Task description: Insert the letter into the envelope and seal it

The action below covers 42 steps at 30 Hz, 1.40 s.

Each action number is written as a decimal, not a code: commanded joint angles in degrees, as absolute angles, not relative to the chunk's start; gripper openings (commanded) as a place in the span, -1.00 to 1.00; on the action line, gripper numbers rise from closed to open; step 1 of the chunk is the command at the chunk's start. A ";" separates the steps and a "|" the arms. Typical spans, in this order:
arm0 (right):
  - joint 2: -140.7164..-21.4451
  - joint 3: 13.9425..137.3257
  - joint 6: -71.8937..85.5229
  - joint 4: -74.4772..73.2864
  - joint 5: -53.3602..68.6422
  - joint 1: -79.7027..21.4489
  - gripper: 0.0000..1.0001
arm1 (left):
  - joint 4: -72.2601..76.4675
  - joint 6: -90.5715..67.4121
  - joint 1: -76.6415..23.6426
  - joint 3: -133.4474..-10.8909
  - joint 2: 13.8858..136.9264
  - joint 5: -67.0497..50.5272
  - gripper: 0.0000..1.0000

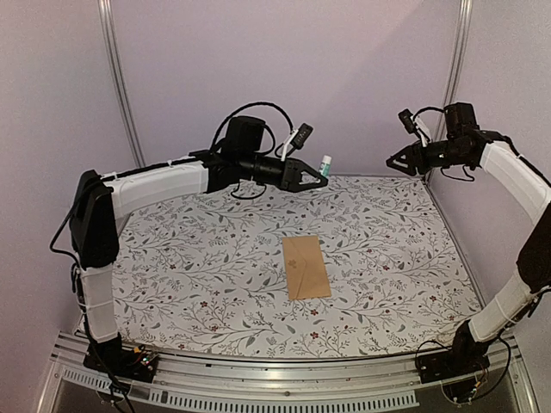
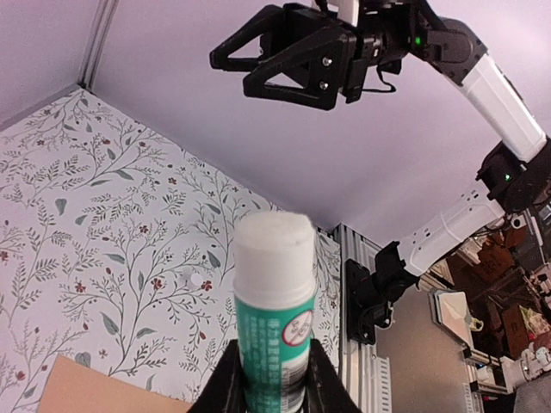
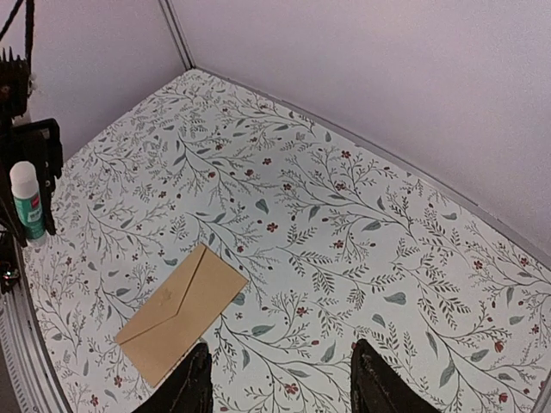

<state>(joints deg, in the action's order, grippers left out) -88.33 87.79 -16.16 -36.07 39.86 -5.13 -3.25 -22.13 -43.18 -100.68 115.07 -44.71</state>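
Observation:
The tan envelope (image 1: pixel 306 267) lies flat on the floral table with its pointed flap folded down; it also shows in the right wrist view (image 3: pixel 182 313) and at the bottom edge of the left wrist view (image 2: pixel 103 389). The cream letter is not in view. My left gripper (image 1: pixel 322 180) is raised above the table's back middle and is shut on a green-and-white glue stick (image 2: pixel 274 323), which stands upright between the fingers (image 1: pixel 325 164). My right gripper (image 3: pixel 275 383) is open and empty, held high at the back right (image 1: pixel 398 162).
The floral table cover (image 1: pixel 198 275) fills the work area. Lilac walls stand behind and at both sides. A metal rail (image 1: pixel 258 379) runs along the near edge by the arm bases.

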 commanded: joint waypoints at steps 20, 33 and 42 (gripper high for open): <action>-94.73 69.81 -42.08 -48.38 14.11 -13.58 0.05 | -11.98 -16.31 -43.80 -90.98 104.55 -40.27 -0.89; -102.34 72.18 -37.92 -48.95 8.01 -18.04 -0.04 | -11.36 -17.42 -44.14 -90.70 104.48 -39.88 -0.90; -105.38 73.22 -36.07 -50.28 7.65 -18.10 -0.16 | -10.29 -18.19 -44.12 -89.56 104.10 -40.05 -0.90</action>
<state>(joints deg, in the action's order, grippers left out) -103.74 71.50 -37.71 -49.45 8.64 -17.65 -11.44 -17.67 -43.51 -90.24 106.39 -39.99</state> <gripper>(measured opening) 0.423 0.167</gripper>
